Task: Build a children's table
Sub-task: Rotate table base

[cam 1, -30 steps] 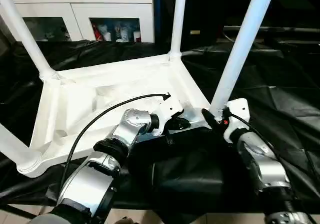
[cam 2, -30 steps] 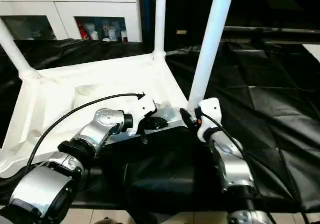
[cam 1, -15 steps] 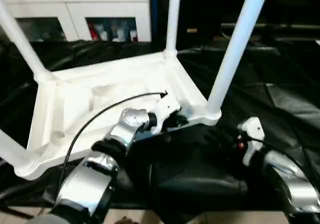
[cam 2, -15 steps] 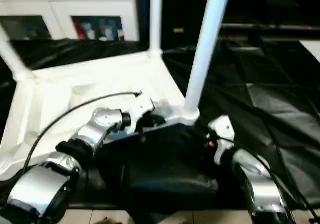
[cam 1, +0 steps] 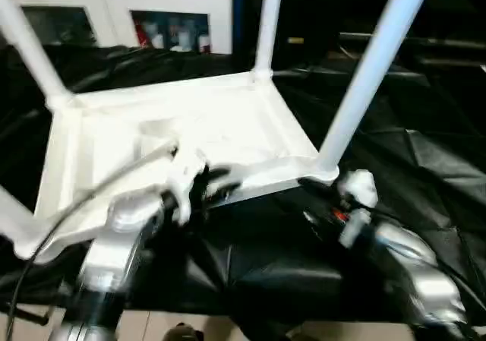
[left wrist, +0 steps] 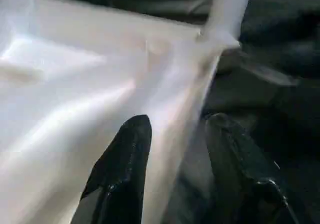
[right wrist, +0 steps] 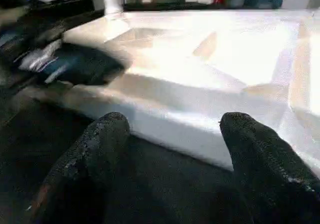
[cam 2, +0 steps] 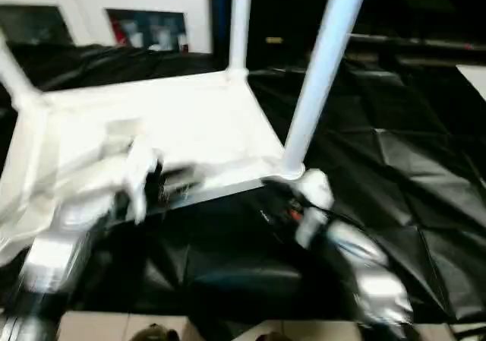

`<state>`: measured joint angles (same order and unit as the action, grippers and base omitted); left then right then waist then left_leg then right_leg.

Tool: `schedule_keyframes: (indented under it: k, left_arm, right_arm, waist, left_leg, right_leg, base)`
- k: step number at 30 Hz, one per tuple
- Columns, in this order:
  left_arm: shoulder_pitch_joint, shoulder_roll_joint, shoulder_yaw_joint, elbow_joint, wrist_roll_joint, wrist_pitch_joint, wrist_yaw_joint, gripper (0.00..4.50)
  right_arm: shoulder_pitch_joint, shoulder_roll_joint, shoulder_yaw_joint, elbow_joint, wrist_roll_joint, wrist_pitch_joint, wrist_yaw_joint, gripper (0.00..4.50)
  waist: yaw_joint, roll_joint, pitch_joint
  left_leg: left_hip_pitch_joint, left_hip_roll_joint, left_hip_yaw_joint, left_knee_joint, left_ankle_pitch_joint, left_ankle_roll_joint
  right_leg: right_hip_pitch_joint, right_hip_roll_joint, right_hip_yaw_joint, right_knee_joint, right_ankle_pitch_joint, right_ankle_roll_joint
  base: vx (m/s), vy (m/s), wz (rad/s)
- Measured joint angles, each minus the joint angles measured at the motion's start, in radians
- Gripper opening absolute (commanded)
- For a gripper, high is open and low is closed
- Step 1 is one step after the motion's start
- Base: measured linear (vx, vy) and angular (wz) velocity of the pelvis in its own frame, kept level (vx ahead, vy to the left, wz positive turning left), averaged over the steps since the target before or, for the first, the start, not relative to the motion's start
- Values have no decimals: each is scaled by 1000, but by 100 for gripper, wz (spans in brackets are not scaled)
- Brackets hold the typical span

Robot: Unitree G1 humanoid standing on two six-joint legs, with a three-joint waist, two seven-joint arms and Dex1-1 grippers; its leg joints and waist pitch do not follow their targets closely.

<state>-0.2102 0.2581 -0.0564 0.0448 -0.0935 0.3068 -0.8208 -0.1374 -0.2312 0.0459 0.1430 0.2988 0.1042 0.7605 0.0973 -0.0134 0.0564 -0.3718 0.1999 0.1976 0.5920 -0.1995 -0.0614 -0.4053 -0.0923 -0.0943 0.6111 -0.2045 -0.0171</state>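
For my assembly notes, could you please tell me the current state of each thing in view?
Tabletop: upside down on the black cloth, ribbed underside up.
Legs: standing upright in the corner sockets.
Left gripper: open, straddling the tabletop's edge.
Right gripper: open, holding nothing, facing the tabletop's edge.

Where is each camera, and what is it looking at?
Head eyes: on the head, looking down at the upturned tabletop on black cloth, legs up; both forearms show.
Left wrist: along the open left gripper, straddling the tabletop's edge.
Right wrist: along the open right gripper, facing the tabletop's side.
All share the tabletop.
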Motion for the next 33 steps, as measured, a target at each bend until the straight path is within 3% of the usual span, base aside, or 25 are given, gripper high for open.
schedule_keyframes:
  k: [2,5,7,11,15,19,20,21,27,30,33]
  left_arm:
    - [17,4,1,-30,0,22,8,230]
    - [123,18,19,-179,11,71,41,263]
    - [185,18,20,-224,23,90,57,267]
    - [256,41,53,-317,37,121,99,303]
    - [388,47,97,-430,52,149,166,336]
    - [520,49,132,-458,78,188,214,356]
    - [535,49,139,-469,81,185,223,368]
    - [538,49,143,-472,88,186,232,380]
    - [549,57,163,-478,91,184,264,415]
    - [551,70,165,-481,90,186,271,443]
    - [547,78,171,-480,89,186,281,443]
  right_arm:
    - [-10,14,2,15,-5,-12,-22,332]
    - [-65,87,-10,113,-22,-56,-98,332]
    - [-96,111,-26,158,-28,-81,-146,332]
    - [-152,137,-59,228,-34,-114,-218,332]
    - [-262,147,-73,409,-60,-156,-322,332]
    - [-347,137,-120,552,-78,-189,-440,332]
    - [-358,124,-140,587,-78,-196,-471,332]
    - [-375,117,-154,618,-78,-197,-490,332]
    - [-436,86,-193,743,-78,-229,-566,332]
    - [-481,59,-208,830,-78,-256,-587,332]
    - [-506,33,-228,876,-78,-273,-601,332]
  waist:
    - [10,-3,1]
    - [10,-27,0]
    - [9,-37,1]
    - [15,-42,-1]
    - [11,-48,-4]
    - [28,-58,-6]
    - [46,-63,-7]
    - [52,-65,-7]
    - [51,-76,-6]
    - [51,-77,-6]
    - [55,-76,-6]
  left_leg:
    - [1,1,1,0,2,-1]
    - [5,1,3,-4,3,-2]
    - [5,2,3,-5,3,-3]
    - [5,2,3,-6,3,-3]
    - [8,2,3,-5,4,-4]
    - [9,2,3,-5,5,-6]
    - [9,2,2,-5,5,-6]
    - [10,2,3,-4,6,-6]
    - [17,2,3,-3,6,-6]
    - [17,2,3,-3,6,-6]
    - [17,2,2,-3,6,-7]
  right_leg:
    - [3,0,0,0,0,1]
    - [4,0,3,0,0,3]
    - [3,1,3,0,0,3]
    - [3,2,2,0,-1,3]
    - [5,2,3,2,0,3]
    - [7,2,3,3,0,4]
    - [8,2,2,2,0,5]
    - [9,2,3,3,0,5]
    - [16,2,4,2,-2,10]
    - [16,2,4,3,-1,9]
    - [17,2,4,3,-1,8]
  base:
    - [0,0,0]
    - [0,0,0]
    - [0,0,0]
    - [0,0,0]
    - [0,0,0]
    - [0,0,0]
    - [0,0,0]
    - [0,0,0]
    - [0,0,0]
    - [0,0,0]
    - [0,0,0]
